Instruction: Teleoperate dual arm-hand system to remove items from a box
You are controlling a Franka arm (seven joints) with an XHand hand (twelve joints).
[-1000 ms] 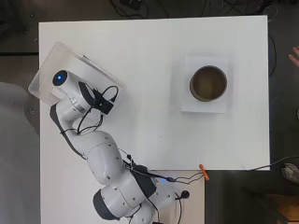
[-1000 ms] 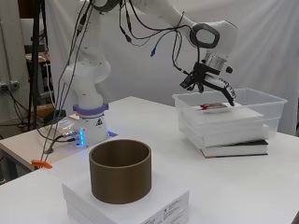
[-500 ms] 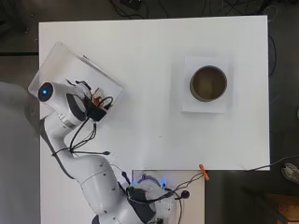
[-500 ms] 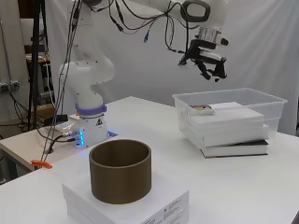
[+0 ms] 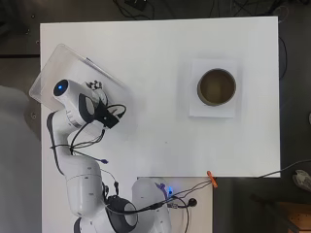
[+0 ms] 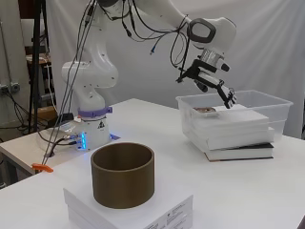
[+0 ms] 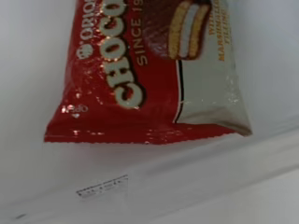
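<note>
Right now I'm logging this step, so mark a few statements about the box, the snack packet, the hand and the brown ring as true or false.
1. The red snack packet lies inside the clear box. True.
2. The hand grips the packet. False: it hangs above the box, holding nothing.
3. The brown ring stands on a white pad. True.
4. The box sits directly on the table. False: a book lies under it.

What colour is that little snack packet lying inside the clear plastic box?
Mostly glossy red, with a silver-white corner patch, on the small snack packet; the wrist view shows it best.
</note>
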